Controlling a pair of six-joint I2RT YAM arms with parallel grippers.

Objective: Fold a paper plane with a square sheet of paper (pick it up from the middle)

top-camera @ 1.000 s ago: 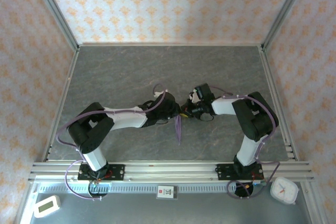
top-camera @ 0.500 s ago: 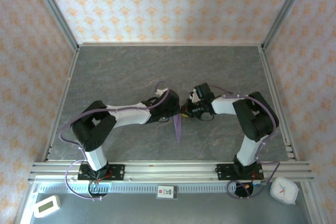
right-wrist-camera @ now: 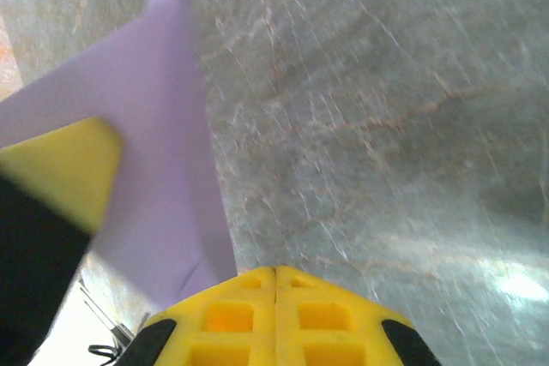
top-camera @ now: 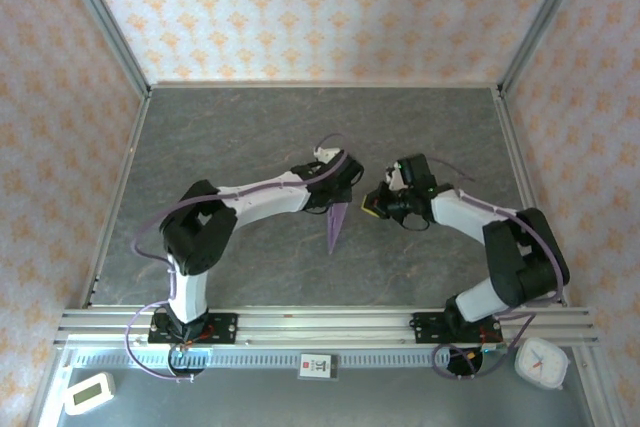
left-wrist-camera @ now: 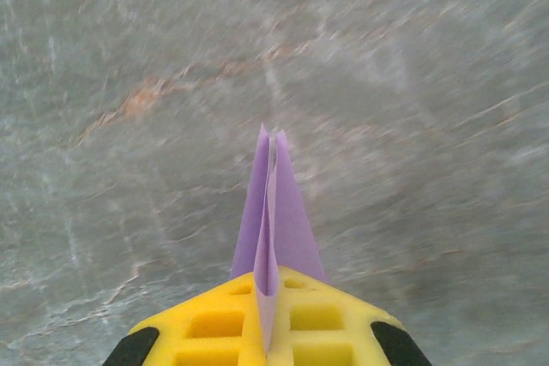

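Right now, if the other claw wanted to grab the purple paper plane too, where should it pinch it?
Probably the flat middle of the paper plane, just past where the left claw pinches its wide end. It is folded thin, with flat sides, so the right claw should open, come from its own side and slide over an edge, one finger on each flat face.

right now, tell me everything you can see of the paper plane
The paper plane is a slim dart of thin, matte lavender paper, creased lengthwise, layers pressed together. The left gripper is shut on its wide end, a yellow pad on each side; its sharp tip points toward the near edge of the table. It looks lifted off the surface. The right gripper, shut and empty, sits beside it.
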